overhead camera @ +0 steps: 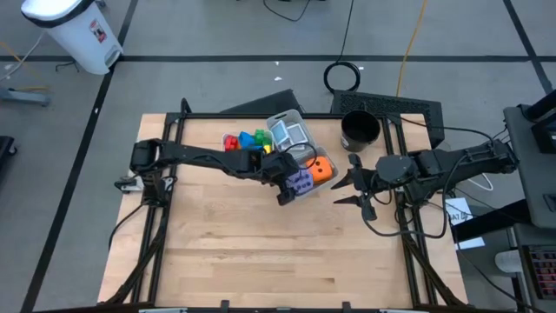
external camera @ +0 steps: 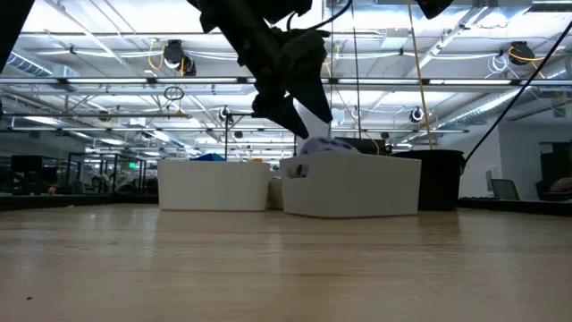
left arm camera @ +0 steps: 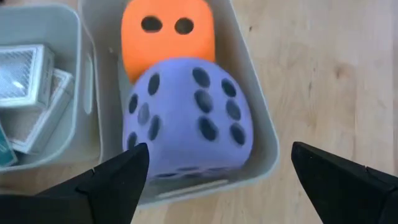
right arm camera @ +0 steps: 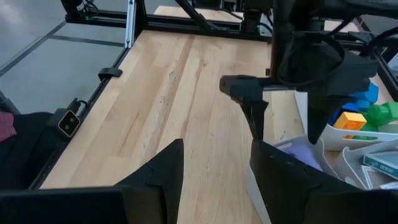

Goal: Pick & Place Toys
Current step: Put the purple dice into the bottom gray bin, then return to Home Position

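Left gripper (left arm camera: 214, 171), jaws wide and holding nothing, is hovering over soft purple die (left arm camera: 189, 115) sitting w/ orange die (left arm camera: 165, 34) in grey plastic bin (left arm camera: 264, 140). Risk: fingers catching bin wall. Right gripper (overhead camera: 360, 187) is waiting nearby, partly open.

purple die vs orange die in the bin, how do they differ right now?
Colour: the purple die is lilac with dark pips; the orange die is bright orange. Position: the purple die lies directly between the open fingers of the left end effector; the orange die sits beyond it, farther from that end effector. Visibility: the purple die shows a six-pip face and a five-pip face; the orange die, partly hidden behind it, shows only two pips. Both sit in the same grey bin.
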`<state>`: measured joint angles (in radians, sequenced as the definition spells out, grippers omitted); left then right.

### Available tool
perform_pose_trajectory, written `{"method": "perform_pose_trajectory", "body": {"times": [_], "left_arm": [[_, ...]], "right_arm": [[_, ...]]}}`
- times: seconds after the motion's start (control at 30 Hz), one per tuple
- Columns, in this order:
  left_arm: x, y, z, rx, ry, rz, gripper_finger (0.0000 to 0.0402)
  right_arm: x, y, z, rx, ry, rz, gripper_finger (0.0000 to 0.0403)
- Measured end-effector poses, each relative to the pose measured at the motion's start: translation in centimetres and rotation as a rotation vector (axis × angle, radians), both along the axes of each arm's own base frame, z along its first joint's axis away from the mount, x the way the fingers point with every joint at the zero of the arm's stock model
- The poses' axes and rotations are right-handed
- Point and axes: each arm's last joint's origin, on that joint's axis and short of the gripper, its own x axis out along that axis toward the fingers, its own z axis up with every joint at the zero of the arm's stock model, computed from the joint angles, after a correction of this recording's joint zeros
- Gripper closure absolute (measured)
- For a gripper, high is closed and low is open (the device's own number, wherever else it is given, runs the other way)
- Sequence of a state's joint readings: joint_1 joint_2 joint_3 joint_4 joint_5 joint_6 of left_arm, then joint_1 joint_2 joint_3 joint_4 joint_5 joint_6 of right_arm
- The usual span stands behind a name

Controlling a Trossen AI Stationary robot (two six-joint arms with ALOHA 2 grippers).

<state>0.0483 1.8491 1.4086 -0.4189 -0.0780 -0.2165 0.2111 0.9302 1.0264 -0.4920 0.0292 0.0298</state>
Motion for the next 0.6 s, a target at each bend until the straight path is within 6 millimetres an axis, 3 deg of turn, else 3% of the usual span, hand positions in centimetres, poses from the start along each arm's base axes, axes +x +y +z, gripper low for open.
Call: {"method": "perform_pose_trajectory", "body": {"times": [0.33, 0.47, 0.6], "left_arm": [[-1.8, 0.3, 4.8, 0.009, -0.143, 0.008, 0.0005], [-4.8, -0.3, 9.6, 0.024, -0.228, -0.022, 0.0005], [-9.6, -1.2, 14.9, 0.036, -0.336, -0.107, 0.0005]], "right_arm": [[0.0, 0.0, -0.1, -0.001, 0.006, 0.0, 0.0243], [-0.1, 0.0, 0.2, 0.025, -0.011, -0.007, 0.0243], [-1.5, -0.3, 1.0, 0.094, -0.045, -0.031, 0.0243]]}}
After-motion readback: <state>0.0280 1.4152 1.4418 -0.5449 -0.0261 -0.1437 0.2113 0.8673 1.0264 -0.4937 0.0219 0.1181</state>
